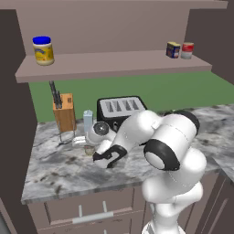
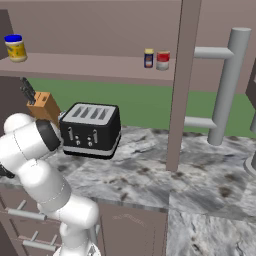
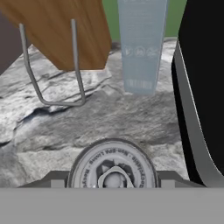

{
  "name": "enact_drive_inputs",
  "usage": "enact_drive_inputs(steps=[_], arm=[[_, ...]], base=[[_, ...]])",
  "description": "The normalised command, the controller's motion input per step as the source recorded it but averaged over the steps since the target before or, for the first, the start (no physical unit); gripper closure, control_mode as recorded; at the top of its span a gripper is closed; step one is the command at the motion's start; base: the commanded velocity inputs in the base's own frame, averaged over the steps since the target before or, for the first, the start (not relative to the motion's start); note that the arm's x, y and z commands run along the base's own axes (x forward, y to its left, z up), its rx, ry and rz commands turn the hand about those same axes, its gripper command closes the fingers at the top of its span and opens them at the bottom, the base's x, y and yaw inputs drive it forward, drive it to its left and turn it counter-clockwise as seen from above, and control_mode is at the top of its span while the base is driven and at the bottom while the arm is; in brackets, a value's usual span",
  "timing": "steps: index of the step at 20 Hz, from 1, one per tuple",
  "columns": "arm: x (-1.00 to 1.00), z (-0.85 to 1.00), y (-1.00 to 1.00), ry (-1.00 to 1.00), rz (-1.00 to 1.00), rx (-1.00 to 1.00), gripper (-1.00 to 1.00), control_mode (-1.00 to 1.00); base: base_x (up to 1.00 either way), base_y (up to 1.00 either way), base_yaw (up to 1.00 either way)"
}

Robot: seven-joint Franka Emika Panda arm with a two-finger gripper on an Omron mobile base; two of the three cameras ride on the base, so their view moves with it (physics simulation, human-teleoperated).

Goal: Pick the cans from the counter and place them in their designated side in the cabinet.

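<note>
Hemming in the round can (image 3: pixel 113 168) on the bench (image 1: pixel 59 171): knife block (image 3: pixel 65 30) on its wire stand ahead left, pale carton (image 3: pixel 141 43) straight ahead, toaster (image 3: pixel 203 87) crowding the right. Leaving open marble between can and carton, and bare shelf board (image 1: pixel 109 61) between yellow jar (image 1: pixel 43 50) and two cans (image 1: pixel 179 50).

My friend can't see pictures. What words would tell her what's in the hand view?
A short round can sits on the marbled counter, its silver lid close up between the end effector's fingers. Behind it stand a wooden knife block on a wire stand, a pale blue carton, and the black side of a toaster at the right.
</note>
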Motion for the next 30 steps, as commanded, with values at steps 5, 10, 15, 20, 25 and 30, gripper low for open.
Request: enact_drive_inputs(steps=[5, 10, 15, 20, 25, 30], arm=[[-0.27, 0.58, -0.15, -0.08, 0.00, 0.03, 1.00, -1.00], [-0.40, 0.66, -0.22, -0.06, 0.00, 0.07, 1.00, -1.00], [-0.35, 0.83, -0.20, -0.01, 0.00, 0.08, 1.00, -1.00], [-0.32, 0.91, -0.10, -0.01, 0.00, 0.07, 1.00, -1.00], [-0.33, 0.93, -0.02, 0.00, 0.00, 0.03, 1.00, -1.00], [-0.46, 0.76, 0.00, 0.00, 0.00, 0.00, 1.00, -1.00]], base=[[0.00, 0.00, 0.00], [0.00, 0.00, 0.00], [0.00, 0.00, 0.00], [0.00, 0.00, 0.00], [0.00, 0.00, 0.00], [0.00, 0.00, 0.00]])
